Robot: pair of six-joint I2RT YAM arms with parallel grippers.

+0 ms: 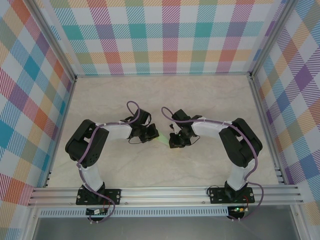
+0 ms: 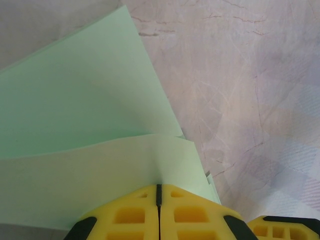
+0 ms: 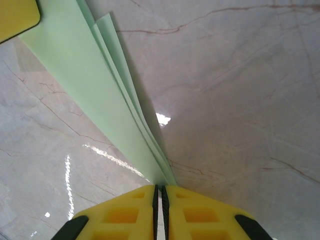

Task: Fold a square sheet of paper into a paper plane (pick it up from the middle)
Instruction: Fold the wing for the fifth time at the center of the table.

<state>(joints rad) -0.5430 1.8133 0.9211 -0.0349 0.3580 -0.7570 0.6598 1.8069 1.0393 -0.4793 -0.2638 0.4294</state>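
**Desk:** Where's the paper, and who has hold of it?

**Me:** From overhead I see the mint-green paper (image 1: pixel 164 140) as a thin sliver between my two grippers, near the middle of the marble-patterned table (image 1: pixel 165 95). The arms fold in towards each other, and the grippers are close together.

**Desk:** What's the left gripper (image 2: pixel 159 192) doing?

**Me:** On its wrist camera the yellow fingers are pressed together, with a paper edge pinched in the seam between them. That camera gives me what the overhead can't: two broad layers fanning away from the fingers. The upper one rises to a sharp corner and the lower one curves beneath it.

**Desk:** And the right gripper (image 3: pixel 160 192)?

**Me:** It's also clamped on the paper. Its camera looks along the fold, so the paper reads as a narrow stack of several layers tapering into the closed fingers, with a shadow on the table beside it. There's a yellow pad (image 3: pixel 15 15) at the far end of the strip. I can't tell whether the paper touches the table.
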